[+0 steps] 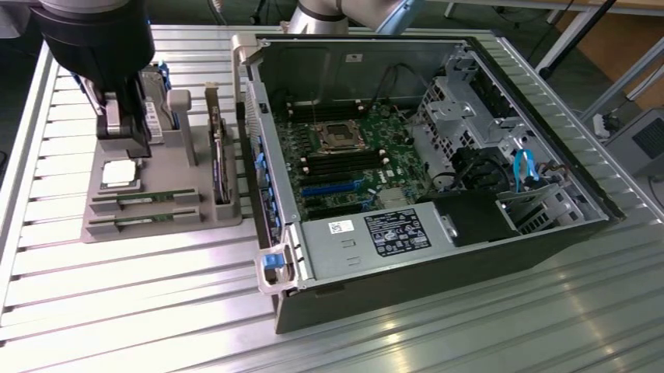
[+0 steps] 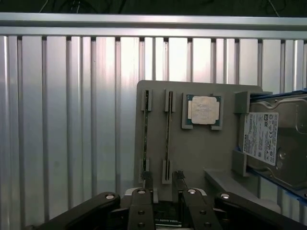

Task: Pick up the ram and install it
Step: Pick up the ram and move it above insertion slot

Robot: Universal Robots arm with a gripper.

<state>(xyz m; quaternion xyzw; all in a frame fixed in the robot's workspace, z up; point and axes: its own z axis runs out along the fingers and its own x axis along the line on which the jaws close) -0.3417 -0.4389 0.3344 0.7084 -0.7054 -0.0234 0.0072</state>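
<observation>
Two ram sticks, slim and green, lie on edge in the slots of a grey holder tray (image 1: 213,216): one ram stick (image 1: 140,200) nearer the processor, the other ram stick (image 1: 140,222) beside it. In the wrist view they are thin parallel strips, ram (image 2: 168,134) and ram (image 2: 146,136). My gripper (image 1: 124,146) hangs above the tray's hard-drive end, open and holding nothing. In the wrist view the gripper (image 2: 162,179) has its fingertips (image 2: 178,176) over one end of the two sticks, apart from them.
The tray also carries a silver processor chip (image 2: 204,110), a hard drive (image 2: 273,139) and a dark expansion card (image 1: 218,155) on edge. The open computer case (image 1: 311,264) with its motherboard (image 1: 353,159) lies at the exterior view's right on a ribbed metal table (image 1: 135,311).
</observation>
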